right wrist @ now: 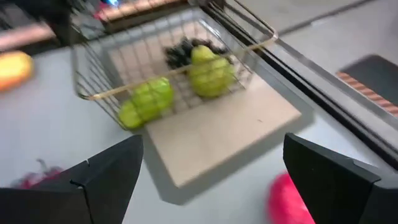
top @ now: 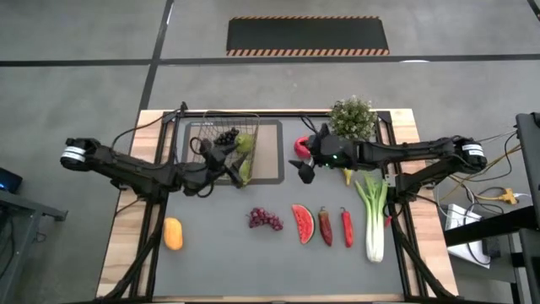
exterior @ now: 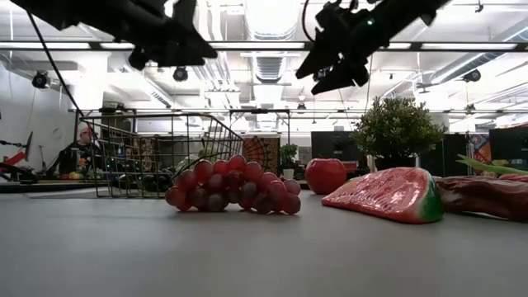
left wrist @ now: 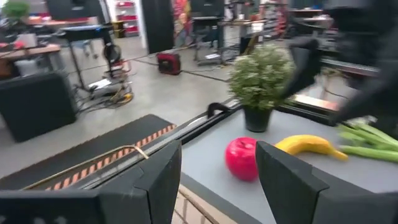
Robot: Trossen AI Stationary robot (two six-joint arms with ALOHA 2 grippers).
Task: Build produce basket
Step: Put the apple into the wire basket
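Basket [top: 226,145] sitting on the mat [top: 267,160] toward the worktop's [top: 219,253] far-left part, already holding two pears [right wrist: 208,70] and dark grapes [top: 225,135].

Left gripper [top: 221,156] raised just at the basket's near side, fingers [left wrist: 289,183] parted with nothing between them.

Right gripper [top: 305,165] hanging above the worktop just near of the apple [top: 301,146], fingers spread wide and empty; potted plant [top: 353,118] at the far edge just beyond. Banana [top: 347,176] mostly hidden under that arm, close by — long axis not clear from above, though the left wrist view shows it lying beside the apple.

Apple likely next: almost directly below and slightly toward the far edge from the right gripper, far nearer to it than to the left.

Rest of the produce along the near half: orange fruit [top: 173,234] by the left edge, red grapes [top: 265,219], watermelon slice [top: 303,224] and two chilies [top: 326,226] in the middle, leek [top: 373,215] toward the right edge, long axis running near to far.
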